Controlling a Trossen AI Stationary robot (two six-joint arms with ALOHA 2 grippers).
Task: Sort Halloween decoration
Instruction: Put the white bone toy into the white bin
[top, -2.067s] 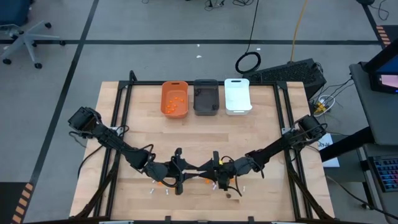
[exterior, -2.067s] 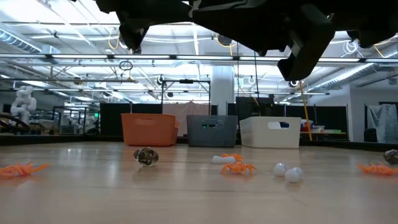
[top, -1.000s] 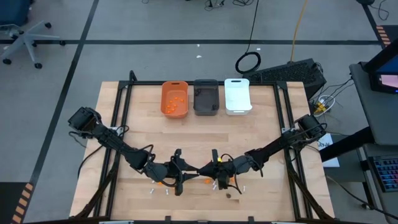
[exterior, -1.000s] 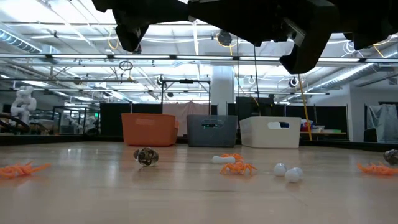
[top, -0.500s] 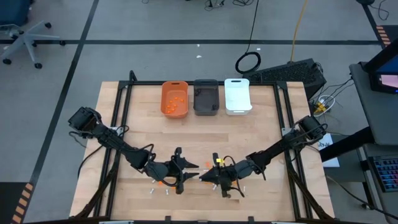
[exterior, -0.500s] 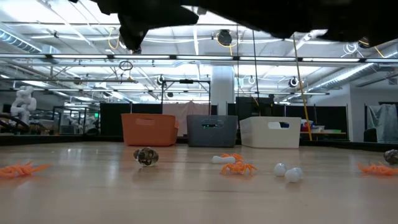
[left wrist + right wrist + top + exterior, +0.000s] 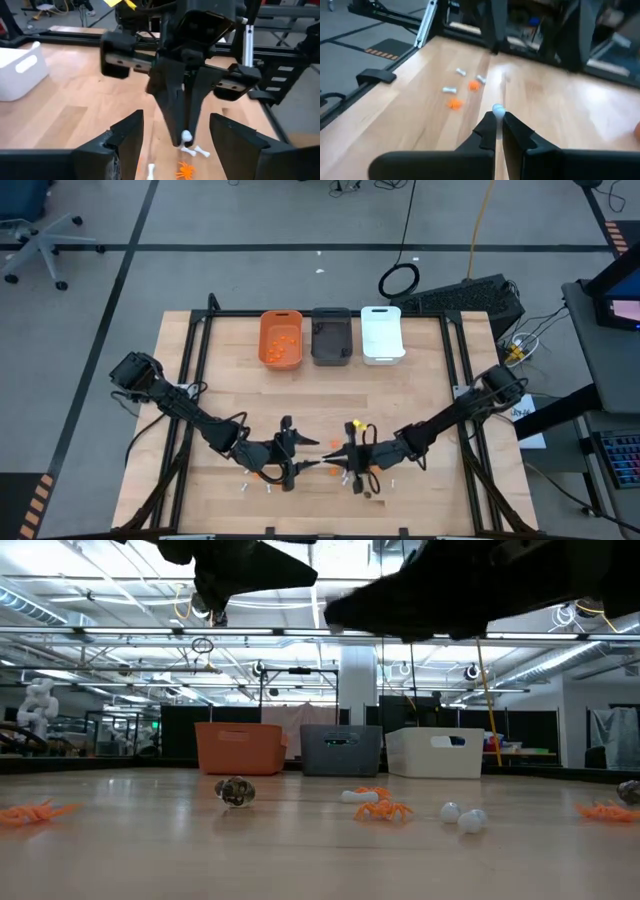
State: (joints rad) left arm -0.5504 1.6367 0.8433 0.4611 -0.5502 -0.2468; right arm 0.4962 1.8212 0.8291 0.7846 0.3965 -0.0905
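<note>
The Halloween decoration lies scattered over the near half of the table: orange blobs (image 7: 383, 808), a dark lump (image 7: 235, 792) and white sticks (image 7: 197, 150). My right gripper (image 7: 498, 117) is shut on one small white piece (image 7: 497, 108) above the table's near middle. My left gripper (image 7: 177, 120) faces it from the left and is open. Its fingers stand on either side of the right gripper's tips (image 7: 185, 135) and touch nothing. In the high view the left gripper (image 7: 303, 458) and the right gripper (image 7: 325, 463) stand tip to tip. My right gripper pinches the white piece between its two fingers at their very tips; only its rounded end (image 7: 186, 135) shows past them. The fingers come from the table's right, slanting down. The piece is lifted clear of the table.
An orange bin (image 7: 281, 338), a dark grey bin (image 7: 331, 335) and a white bin (image 7: 381, 333) stand in a row at the table's far edge. Loose pieces lie under and around both grippers, among them white sticks (image 7: 449, 90) and an orange blob (image 7: 453, 103).
The two grippers met tip to tip a second ago. My left gripper has opened since then. My right gripper has come down a little, and it has closed.
</note>
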